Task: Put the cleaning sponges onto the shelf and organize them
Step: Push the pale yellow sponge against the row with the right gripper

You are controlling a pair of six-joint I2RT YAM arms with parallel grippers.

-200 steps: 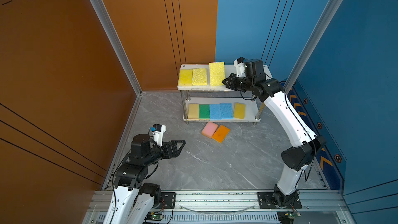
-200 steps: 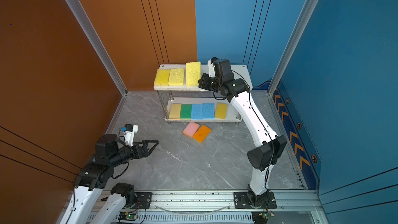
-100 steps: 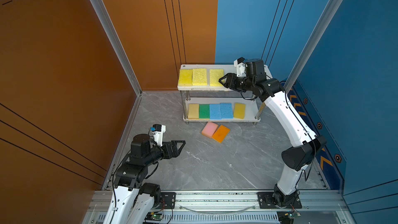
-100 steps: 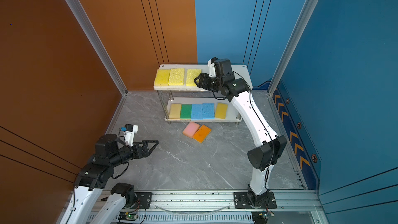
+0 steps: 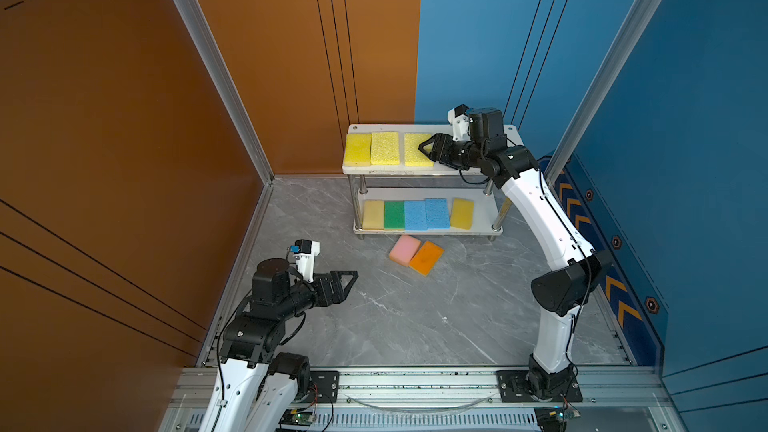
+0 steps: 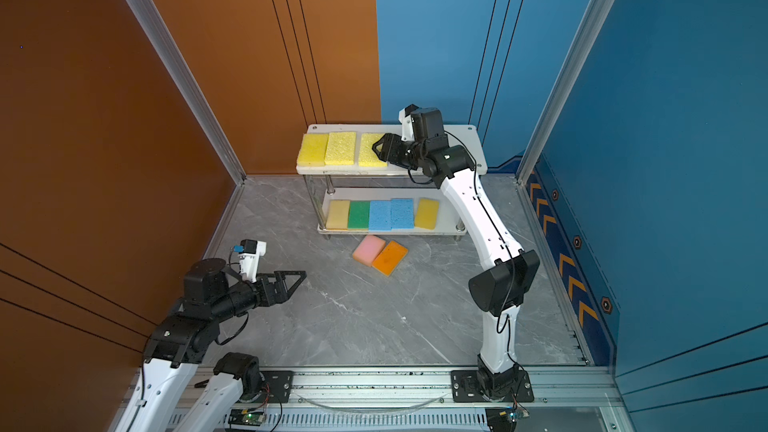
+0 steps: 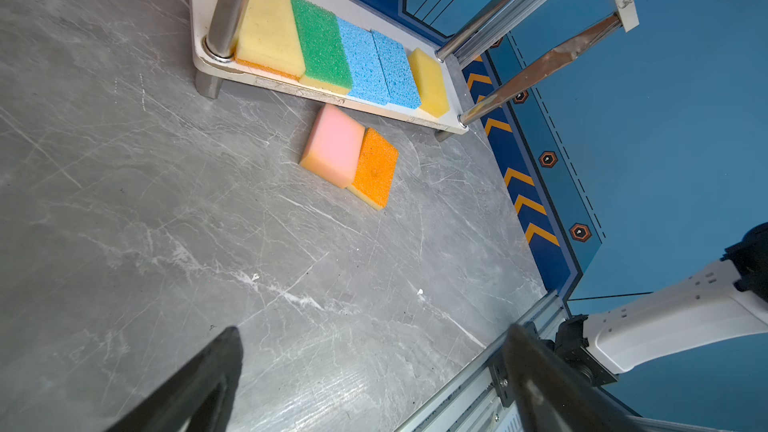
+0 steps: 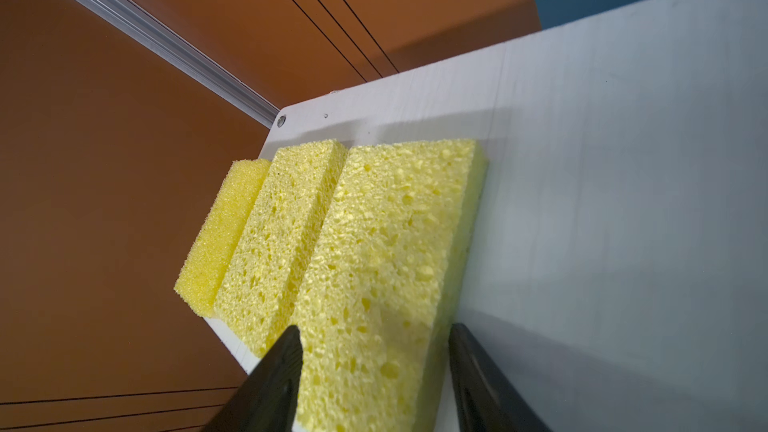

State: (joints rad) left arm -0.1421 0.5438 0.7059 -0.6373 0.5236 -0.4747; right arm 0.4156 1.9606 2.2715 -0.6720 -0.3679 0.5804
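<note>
On the shelf's (image 5: 511,135) top board lie three yellow sponges in a row. My right gripper (image 5: 424,150) is open, its jaws straddling the near end of the rightmost coarse-pored one (image 8: 386,243), which lies flat; a gap shows beside one finger (image 8: 469,367). The lower tier holds several sponges side by side: yellow (image 5: 373,214), green (image 5: 393,214), two blue (image 5: 415,214) and yellow (image 5: 462,214). A pink sponge (image 5: 404,248) and an orange sponge (image 5: 426,257) lie touching on the floor before the shelf. My left gripper (image 5: 349,282) hovers open and empty at the front left.
The right half of the top board (image 6: 465,139) is bare white. Orange wall panels stand on the left, blue ones on the right and back. An aluminium rail (image 5: 415,380) runs along the front edge of the grey marble floor (image 5: 415,317).
The right gripper has laid the upright coarse yellow sponge flat on the top board next to the other two and opened its jaws. The left arm has stayed still.
</note>
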